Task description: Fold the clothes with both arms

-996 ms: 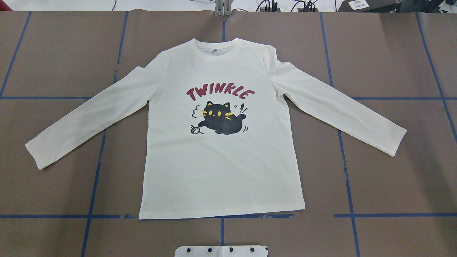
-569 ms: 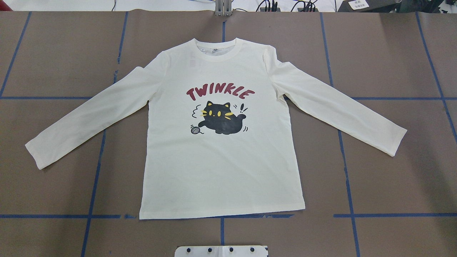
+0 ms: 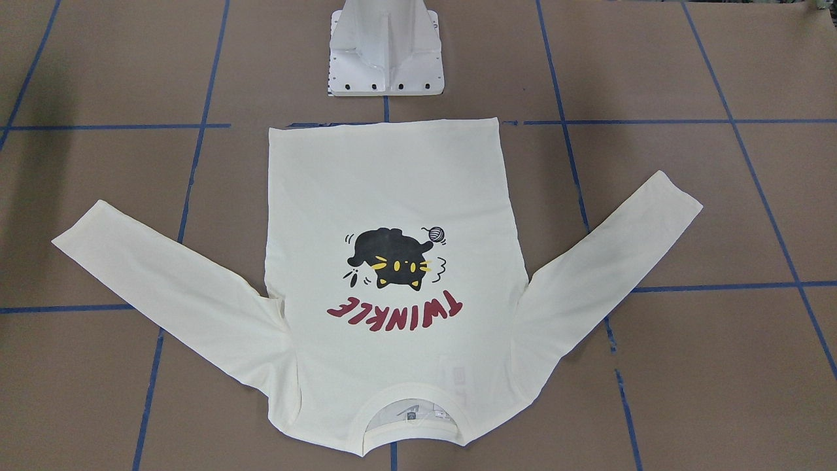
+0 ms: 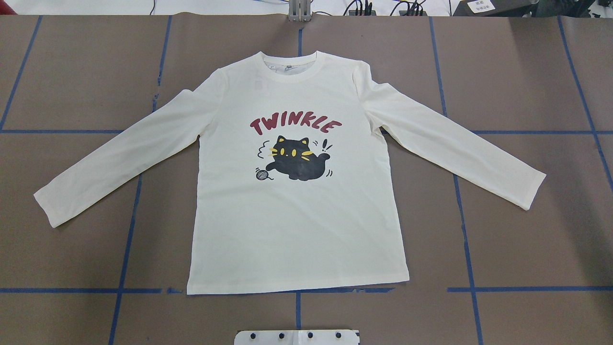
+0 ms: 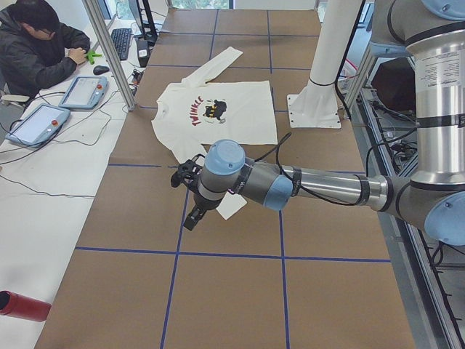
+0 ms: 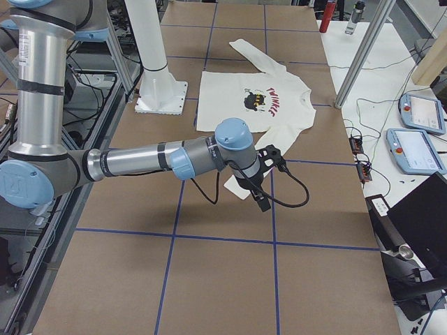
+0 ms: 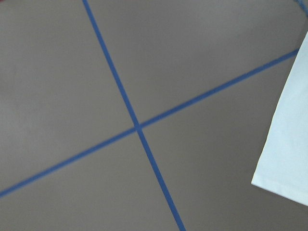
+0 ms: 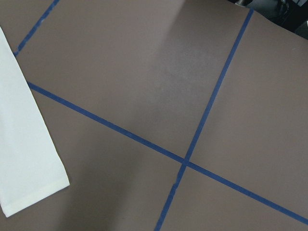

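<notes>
The cream long-sleeved shirt [image 4: 297, 225] lies flat and face up on the brown table, cat print and "TWINKLE" showing, both sleeves spread out; it also shows in the front view [image 3: 386, 183]. My left gripper [image 5: 192, 217] hangs above the near sleeve's cuff [image 7: 288, 154] in the exterior left view. My right gripper [image 6: 262, 201] hangs above the other cuff [image 8: 24, 159] in the exterior right view. Neither gripper shows in the overhead or front views. I cannot tell whether either one is open or shut.
The white base mount [image 3: 386, 65] stands just behind the shirt's hem. Blue tape lines [image 4: 127, 239] grid the table. A seated operator [image 5: 36, 43] and tablets [image 5: 83, 91] are beyond the table's far edge. A red bottle [image 5: 22, 305] lies there too.
</notes>
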`<state>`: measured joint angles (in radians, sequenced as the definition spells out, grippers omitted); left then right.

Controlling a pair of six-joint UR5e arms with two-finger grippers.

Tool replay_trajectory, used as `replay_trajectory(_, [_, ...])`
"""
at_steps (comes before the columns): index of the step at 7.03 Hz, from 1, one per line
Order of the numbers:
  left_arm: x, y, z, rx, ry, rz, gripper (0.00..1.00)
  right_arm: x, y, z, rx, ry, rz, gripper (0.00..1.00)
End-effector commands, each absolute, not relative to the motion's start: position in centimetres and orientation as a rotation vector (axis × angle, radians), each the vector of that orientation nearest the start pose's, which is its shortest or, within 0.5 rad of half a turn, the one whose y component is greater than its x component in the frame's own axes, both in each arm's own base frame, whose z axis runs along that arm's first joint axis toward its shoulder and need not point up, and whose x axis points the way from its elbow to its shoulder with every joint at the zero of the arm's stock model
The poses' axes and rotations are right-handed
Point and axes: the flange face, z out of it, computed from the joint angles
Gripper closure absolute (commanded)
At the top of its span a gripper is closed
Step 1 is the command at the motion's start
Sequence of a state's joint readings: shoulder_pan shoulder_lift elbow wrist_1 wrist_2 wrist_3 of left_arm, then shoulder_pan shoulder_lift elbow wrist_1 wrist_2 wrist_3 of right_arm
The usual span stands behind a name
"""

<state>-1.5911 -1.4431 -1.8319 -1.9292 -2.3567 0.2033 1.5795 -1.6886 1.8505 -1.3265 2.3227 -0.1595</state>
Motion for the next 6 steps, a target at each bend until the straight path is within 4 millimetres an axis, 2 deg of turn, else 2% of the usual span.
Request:
replay_trajectory(1, [-7.3,-46.6,51.9,0.645,0.716,0.346,0.01,6.2,-46.2,54.4,0.465,-0.820,-0.287,0.00])
replay_trajectory(2, [-7.3,-46.4,51.9,0.639,0.720,0.334,0.01,3.7,-46.5,54.2,0.413,-0.867,-0.199,0.00])
replay_trajectory(3, [-7.3,-46.3,51.9,0.640,0.720,0.334,0.01,-0.4,-46.8,53.4,0.389,-0.911,-0.095,0.00])
replay_trajectory(4, [-7.3,-46.2,52.0,0.638,0.722,0.333,0.01,-5.8,-46.9,53.6,0.427,-0.901,0.001,0.00])
replay_trajectory(5, [-7.3,-46.2,51.9,0.642,0.722,0.335,0.01,-11.3,-46.5,55.7,0.452,-0.906,0.049,0.03])
replay_trajectory(6, [-7.3,-46.1,52.0,0.646,0.721,0.335,0.01,-14.7,-45.5,59.1,0.482,-0.929,0.063,0.13])
